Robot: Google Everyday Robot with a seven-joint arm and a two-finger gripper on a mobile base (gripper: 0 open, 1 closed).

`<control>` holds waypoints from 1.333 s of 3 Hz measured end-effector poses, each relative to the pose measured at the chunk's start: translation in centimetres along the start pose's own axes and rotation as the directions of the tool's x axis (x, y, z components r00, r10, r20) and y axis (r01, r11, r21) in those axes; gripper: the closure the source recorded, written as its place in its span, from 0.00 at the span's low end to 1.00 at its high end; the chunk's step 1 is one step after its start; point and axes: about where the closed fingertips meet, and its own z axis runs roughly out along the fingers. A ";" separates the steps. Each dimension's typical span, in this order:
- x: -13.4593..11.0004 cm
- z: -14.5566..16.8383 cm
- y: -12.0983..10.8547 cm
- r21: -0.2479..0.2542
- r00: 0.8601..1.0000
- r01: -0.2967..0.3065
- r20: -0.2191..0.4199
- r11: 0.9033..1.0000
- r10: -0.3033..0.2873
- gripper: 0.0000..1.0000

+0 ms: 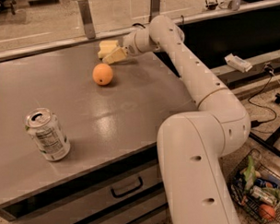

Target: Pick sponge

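The sponge (107,45) is a small pale yellow block lying at the far edge of the grey table (130,109), close to the rail behind it. My gripper (114,55) reaches in from the right at the end of the long white arm (189,70). It sits right at the sponge's near right side and partly overlaps it, low over the table top. The contact between gripper and sponge is hidden from this view.
An orange fruit (102,74) lies just in front and left of the gripper. A soda can (47,134) stands at the near left. A metal rail and posts (87,19) run behind the table. A drawer handle (126,188) shows below the front edge. A basket of items (258,190) sits on the floor at right.
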 end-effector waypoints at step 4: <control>-0.1 -0.5 -0.1 0.005 1.000 0.017 -0.018 1.000 -0.017 1.00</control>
